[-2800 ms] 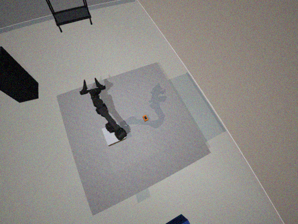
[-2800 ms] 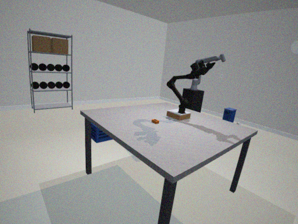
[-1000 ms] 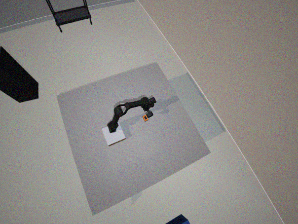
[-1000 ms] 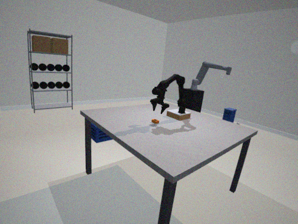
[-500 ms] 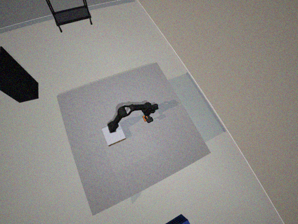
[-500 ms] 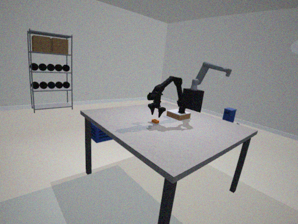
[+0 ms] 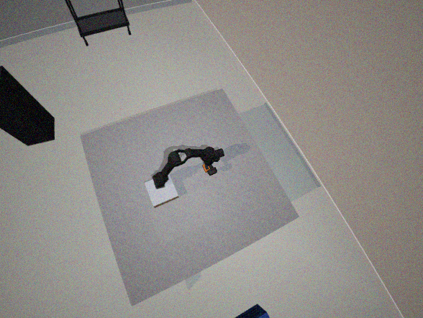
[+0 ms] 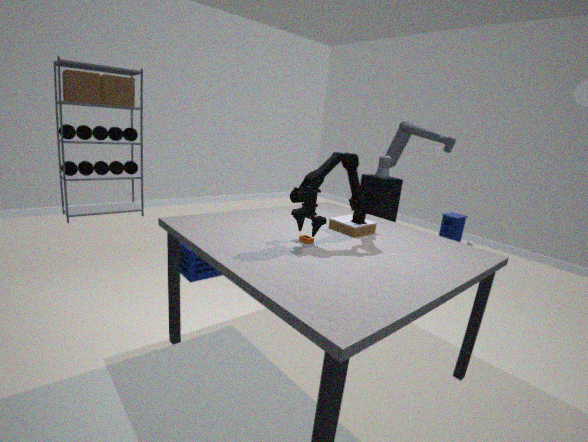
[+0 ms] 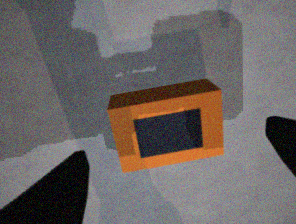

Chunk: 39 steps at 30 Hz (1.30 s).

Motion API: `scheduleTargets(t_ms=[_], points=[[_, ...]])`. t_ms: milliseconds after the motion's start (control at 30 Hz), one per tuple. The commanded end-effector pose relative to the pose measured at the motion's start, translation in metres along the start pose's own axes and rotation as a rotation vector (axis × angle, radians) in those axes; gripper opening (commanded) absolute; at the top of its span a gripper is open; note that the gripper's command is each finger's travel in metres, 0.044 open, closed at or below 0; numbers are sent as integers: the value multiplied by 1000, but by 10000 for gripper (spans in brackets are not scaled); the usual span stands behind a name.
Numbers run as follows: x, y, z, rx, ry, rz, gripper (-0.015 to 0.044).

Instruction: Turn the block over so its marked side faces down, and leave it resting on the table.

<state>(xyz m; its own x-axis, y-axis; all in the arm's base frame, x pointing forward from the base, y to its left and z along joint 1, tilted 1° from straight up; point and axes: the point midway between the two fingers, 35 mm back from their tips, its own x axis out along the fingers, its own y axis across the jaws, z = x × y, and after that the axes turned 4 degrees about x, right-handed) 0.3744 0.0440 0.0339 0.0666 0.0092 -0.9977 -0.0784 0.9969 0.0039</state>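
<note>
The small orange block (image 7: pixel 206 170) (image 8: pixel 306 240) (image 9: pixel 212 127) lies flat on the table (image 7: pixel 216 230) (image 8: pixel 380 285). Its dark rectangular mark (image 9: pixel 167 134) faces up, framed by an orange rim. My gripper (image 8: pixel 307 233) (image 9: pixel 177 142) is open and empty, pointing down just above the block. In the wrist view the block sits between the two black fingertips, nearer the left one, turned slightly, with a gap on each side. In the top view the gripper partly covers the block. The block's underside is hidden.
My arm's base stands on a white-topped box (image 7: pixel 163 198) (image 8: pixel 345 227) on the table, beside the block. Shadows of the arm fall across the table. A shelf rack (image 8: pixel 100 142), a grey arm on a black stand (image 8: pixel 381 197) and blue bins stand off the table.
</note>
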Motion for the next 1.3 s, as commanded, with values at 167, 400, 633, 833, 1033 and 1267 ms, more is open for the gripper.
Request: scheduleTargets(t_ms=[167, 400, 633, 833, 1033, 1267], points=[[18, 1, -2, -1, 11, 3, 440], [29, 1, -3, -1, 11, 3, 440], [31, 1, -3, -1, 10, 3, 335], [31, 1, -3, -1, 10, 3, 256], [31, 1, -3, -1, 10, 3, 216], [31, 1, -3, -1, 10, 3, 169]])
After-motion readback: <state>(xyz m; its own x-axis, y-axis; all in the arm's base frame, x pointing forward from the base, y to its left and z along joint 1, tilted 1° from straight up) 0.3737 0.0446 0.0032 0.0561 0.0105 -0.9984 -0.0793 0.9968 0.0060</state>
